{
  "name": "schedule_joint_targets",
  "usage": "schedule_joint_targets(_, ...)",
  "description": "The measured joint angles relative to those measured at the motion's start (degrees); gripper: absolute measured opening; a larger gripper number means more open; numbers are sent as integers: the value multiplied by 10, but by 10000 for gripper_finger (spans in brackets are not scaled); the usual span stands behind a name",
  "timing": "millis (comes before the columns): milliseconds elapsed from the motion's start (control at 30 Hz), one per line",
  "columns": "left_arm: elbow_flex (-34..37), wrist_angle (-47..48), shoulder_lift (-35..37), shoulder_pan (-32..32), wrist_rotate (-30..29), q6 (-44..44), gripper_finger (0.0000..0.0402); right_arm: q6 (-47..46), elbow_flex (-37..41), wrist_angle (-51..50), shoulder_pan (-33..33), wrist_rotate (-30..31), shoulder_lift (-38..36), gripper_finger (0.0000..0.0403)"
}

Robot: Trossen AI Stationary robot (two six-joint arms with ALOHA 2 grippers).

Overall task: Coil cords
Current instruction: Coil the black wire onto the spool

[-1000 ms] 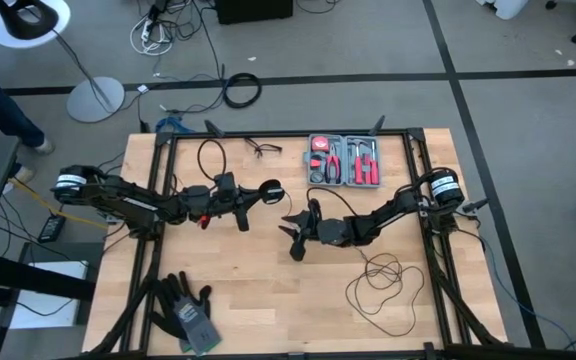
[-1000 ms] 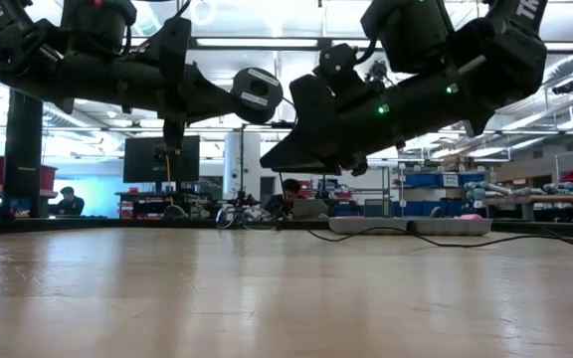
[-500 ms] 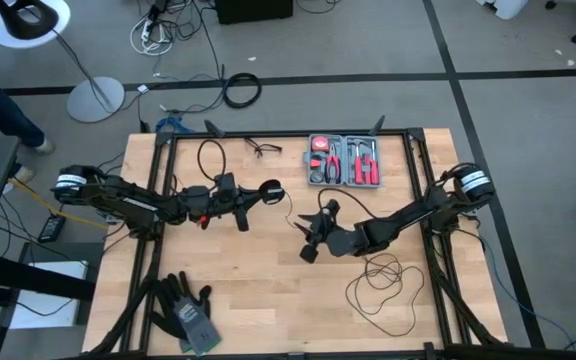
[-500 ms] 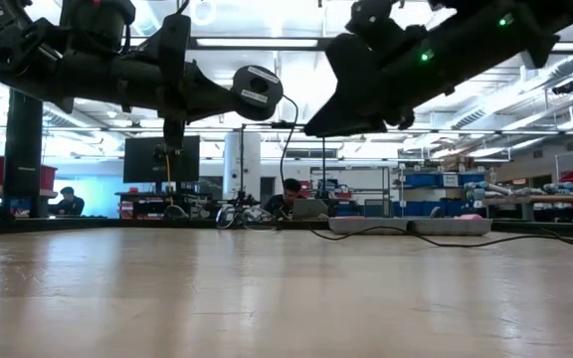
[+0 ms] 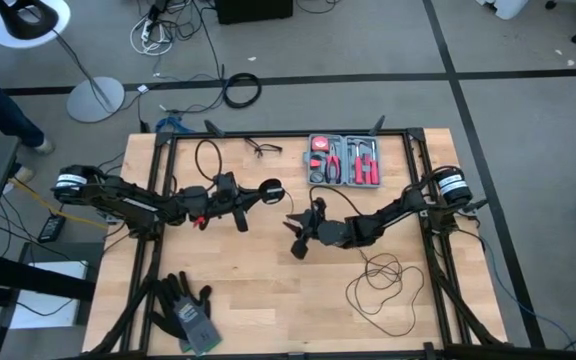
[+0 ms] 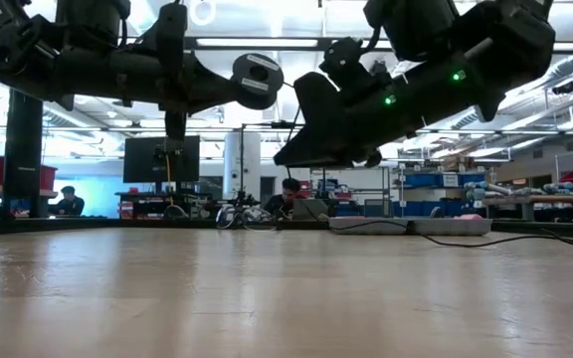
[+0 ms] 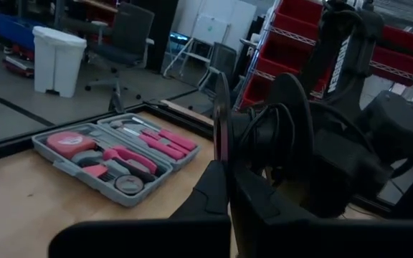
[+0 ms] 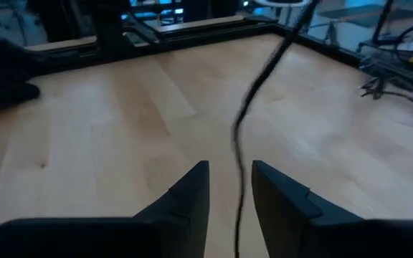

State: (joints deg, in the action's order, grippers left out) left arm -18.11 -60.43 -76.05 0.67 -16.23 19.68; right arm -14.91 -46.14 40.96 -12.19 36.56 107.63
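Observation:
The cords are one thin black cable ending in a round black puck [image 5: 269, 188] with a pale centre [image 6: 257, 80]. My left gripper [image 5: 256, 195] holds the puck above the middle of the table. The cable [image 8: 249, 100] runs from there between the fingers of my right gripper [image 8: 230, 190]. That gripper [image 5: 298, 232] hovers open just right of the puck, with a gap showing on either side of the cable. Behind it the cable ends in loose loops [image 5: 383, 285] lying on the table at the near right. My left gripper pinches the puck between its two fingers [image 7: 210, 190], one on each flat face, at the rim nearest the gripper [image 7: 222, 154]. The fingers come in level from the table's left. The puck stands on edge, lifted clear of the table.
A grey case of pink tools [image 5: 343, 160] lies at the far edge. Left of it are a small glasses-like wire item [image 5: 261, 148] and another black cable loop [image 5: 208, 155]. Dark gloves [image 5: 183, 310] lie at the near left. Bare wood shows between the gloves and the loose loops.
My right gripper swung up and back toward the table's right, then came down again toward the puck, ending about where it was a second ago. The puck stayed where it was.

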Motion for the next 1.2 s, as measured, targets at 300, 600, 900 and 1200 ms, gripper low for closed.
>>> schedule_joint_targets(300, 0, 5, 0, 0, -1, 0, 1, 20, 0, -3, -1, 13, 0, 80)
schedule_joint_targets(600, 0, 15, 0, 0, -3, 0, 1, 26, 0, 3, -5, 16, 0, 31)
schedule_joint_targets(900, 0, 10, 0, 0, -22, 10, 1, -9, -12, -19, 10, 11, 0, 2)
schedule_joint_targets(1200, 0, 2, 0, 0, -94, 68, 1, -8, -105, -179, 45, -65, 0, 1)
